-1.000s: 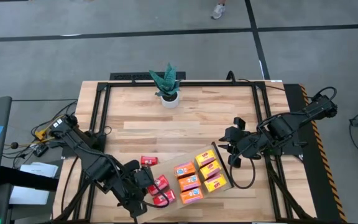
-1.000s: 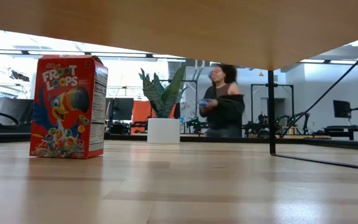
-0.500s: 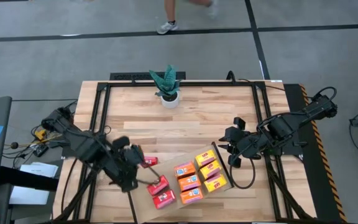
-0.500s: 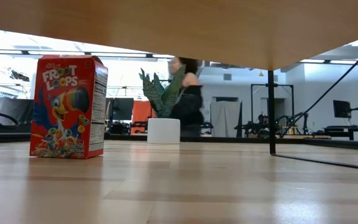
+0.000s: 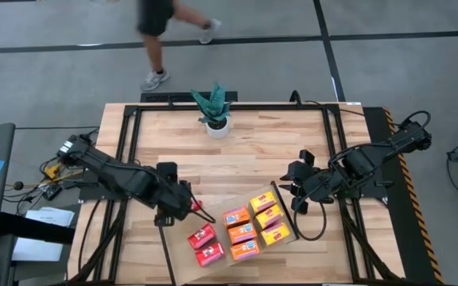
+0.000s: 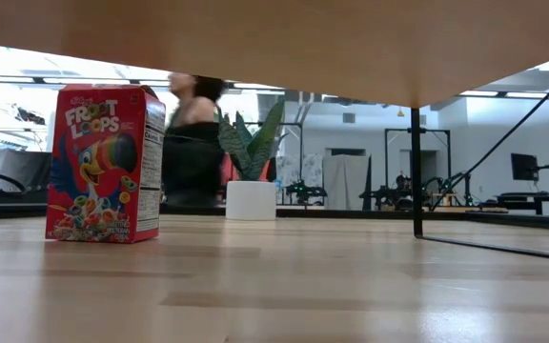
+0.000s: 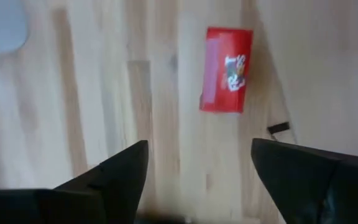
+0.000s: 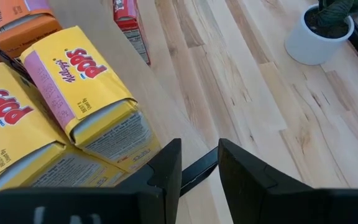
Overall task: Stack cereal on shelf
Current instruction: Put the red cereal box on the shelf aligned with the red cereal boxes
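Note:
The shelf (image 6: 274, 38) is a light-wood board on black rails, standing slantwise near the table's front. Red (image 5: 205, 245), orange (image 5: 242, 233) and yellow (image 5: 269, 217) cereal boxes lie on it in rows. One more red cereal box (image 7: 227, 70) stands upright on its base on the tabletop beside the shelf's left end (image 6: 103, 164). My left gripper (image 7: 197, 174) hovers open just short of this box, touching nothing. My right gripper (image 5: 294, 191) is at the shelf's right end, part open just off its black rail. My right gripper has nothing between its two fingers, at the board's right end next to the yellow boxes (image 8: 86, 87). The fingers point toward the rail. The shelf stays standing on the table.
A potted plant in a white pot (image 5: 216, 119) stands at the table's far edge, middle. Black frame bars (image 5: 130, 159) run along the tabletop's left and right sides. A person (image 5: 159, 32) walks on the floor beyond the far edge. Bare wood lies between plant and shelf.
My left gripper has drawn back from the red boxes on the shelf's left part, going toward the table's far edge, and now stands by the single red box on the tabletop. The red boxes stay on the shelf. The person behind the table has walked leftward.

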Action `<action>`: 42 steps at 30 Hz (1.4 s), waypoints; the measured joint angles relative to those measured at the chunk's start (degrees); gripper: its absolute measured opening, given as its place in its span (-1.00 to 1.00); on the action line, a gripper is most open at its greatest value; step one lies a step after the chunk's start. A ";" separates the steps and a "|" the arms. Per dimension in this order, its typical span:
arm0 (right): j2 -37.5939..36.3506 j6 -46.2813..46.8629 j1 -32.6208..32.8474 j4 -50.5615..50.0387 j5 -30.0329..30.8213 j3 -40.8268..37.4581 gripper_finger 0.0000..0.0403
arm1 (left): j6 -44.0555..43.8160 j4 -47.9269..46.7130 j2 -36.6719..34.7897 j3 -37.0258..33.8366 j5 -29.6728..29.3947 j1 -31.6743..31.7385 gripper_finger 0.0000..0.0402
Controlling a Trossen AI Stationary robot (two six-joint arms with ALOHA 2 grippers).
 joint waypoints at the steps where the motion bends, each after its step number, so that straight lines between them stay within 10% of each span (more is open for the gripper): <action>1: 0.00 0.00 0.00 0.02 0.00 0.00 -0.36 | 1.35 2.22 -1.12 -1.80 0.35 0.61 0.38; 12: -0.02 0.17 -1.58 0.87 0.03 0.00 -0.36 | 8.51 20.27 -16.49 -19.98 2.36 4.29 0.32; 42: -0.01 3.54 -4.13 1.77 0.02 0.00 -0.36 | 22.79 34.19 -17.15 -32.85 9.41 6.32 0.31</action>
